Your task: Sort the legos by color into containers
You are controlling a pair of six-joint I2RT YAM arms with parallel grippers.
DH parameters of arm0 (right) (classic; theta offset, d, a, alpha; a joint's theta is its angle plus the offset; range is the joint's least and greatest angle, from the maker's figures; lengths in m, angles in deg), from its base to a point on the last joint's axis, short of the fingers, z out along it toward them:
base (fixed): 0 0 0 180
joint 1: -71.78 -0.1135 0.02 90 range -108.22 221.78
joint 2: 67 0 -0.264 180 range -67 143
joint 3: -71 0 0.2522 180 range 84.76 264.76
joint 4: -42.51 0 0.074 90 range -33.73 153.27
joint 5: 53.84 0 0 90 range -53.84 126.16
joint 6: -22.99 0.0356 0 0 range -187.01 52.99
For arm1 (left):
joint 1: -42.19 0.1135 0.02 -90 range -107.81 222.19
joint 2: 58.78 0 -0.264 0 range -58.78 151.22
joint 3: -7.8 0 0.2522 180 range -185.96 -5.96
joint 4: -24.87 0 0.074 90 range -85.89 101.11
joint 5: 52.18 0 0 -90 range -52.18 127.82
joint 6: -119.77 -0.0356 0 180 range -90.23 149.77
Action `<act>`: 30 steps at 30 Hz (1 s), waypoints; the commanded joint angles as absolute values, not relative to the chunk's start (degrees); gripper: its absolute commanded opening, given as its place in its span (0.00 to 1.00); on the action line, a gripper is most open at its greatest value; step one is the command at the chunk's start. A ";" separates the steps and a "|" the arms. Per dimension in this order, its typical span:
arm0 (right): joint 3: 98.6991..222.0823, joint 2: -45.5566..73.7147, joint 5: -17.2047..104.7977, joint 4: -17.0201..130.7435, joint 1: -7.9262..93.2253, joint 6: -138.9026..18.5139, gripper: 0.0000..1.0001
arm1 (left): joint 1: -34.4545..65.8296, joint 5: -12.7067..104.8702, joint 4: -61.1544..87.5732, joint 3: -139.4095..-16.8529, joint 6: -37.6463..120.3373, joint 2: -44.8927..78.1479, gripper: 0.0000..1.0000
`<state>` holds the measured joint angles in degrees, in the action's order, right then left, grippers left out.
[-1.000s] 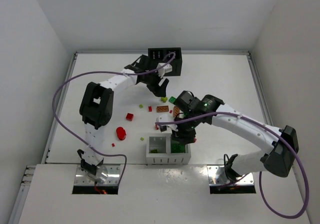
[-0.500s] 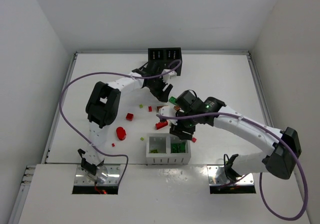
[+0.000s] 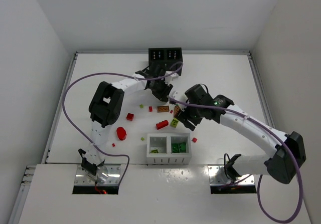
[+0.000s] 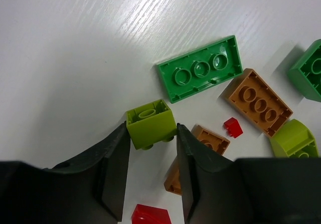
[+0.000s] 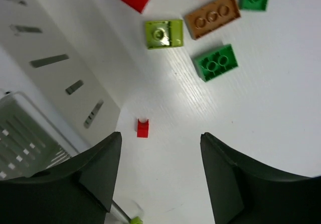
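Legos lie in a loose pile at mid-table. My left gripper [image 3: 161, 91] [image 4: 151, 130] is shut on a lime green brick [image 4: 149, 121] at its fingertips, on the table. Beside it lie a dark green brick [image 4: 200, 73], orange-brown bricks [image 4: 258, 101] and red bits [image 4: 232, 127]. My right gripper [image 3: 183, 115] [image 5: 160, 136] is open and empty above the table, next to the white box [image 3: 169, 158] [image 5: 45, 53]. A tiny red piece [image 5: 143, 128] lies below it. The white box holds lime pieces on the left and green ones on the right. The black box [image 3: 165, 58] stands at the back.
Red bricks [image 3: 130, 116] [image 3: 162, 125] and a red oval piece [image 3: 121, 133] lie left of the pile. A lime brick [image 5: 163, 33], an orange-brown brick [image 5: 212, 16] and a dark green brick [image 5: 215, 62] lie ahead of my right gripper. Walls enclose the table.
My left gripper moved from just above the pile down to it and closed on the lime brick. My right gripper moved from over the white box back toward the pile.
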<state>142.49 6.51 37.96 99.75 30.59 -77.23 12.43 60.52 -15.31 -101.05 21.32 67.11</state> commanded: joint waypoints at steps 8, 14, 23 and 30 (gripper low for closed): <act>145.22 10.33 37.73 95.46 41.71 -65.78 0.74 | 18.19 74.62 -13.93 -89.39 16.51 44.09 0.17; 147.07 15.43 45.18 96.26 43.65 -66.31 0.72 | 17.67 80.87 -35.35 -82.79 -5.10 23.09 0.17; 151.80 25.19 51.18 96.52 44.71 -63.94 0.70 | 8.55 80.18 -46.64 -72.15 -7.95 5.13 0.22; 155.24 31.96 50.66 96.95 48.04 -60.24 0.70 | -0.33 78.08 -45.59 -69.68 -3.11 4.50 0.25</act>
<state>152.37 31.10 50.07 96.93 46.74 -63.02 2.68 78.00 -46.06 -69.62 -4.80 5.34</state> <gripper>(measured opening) 0.700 0.434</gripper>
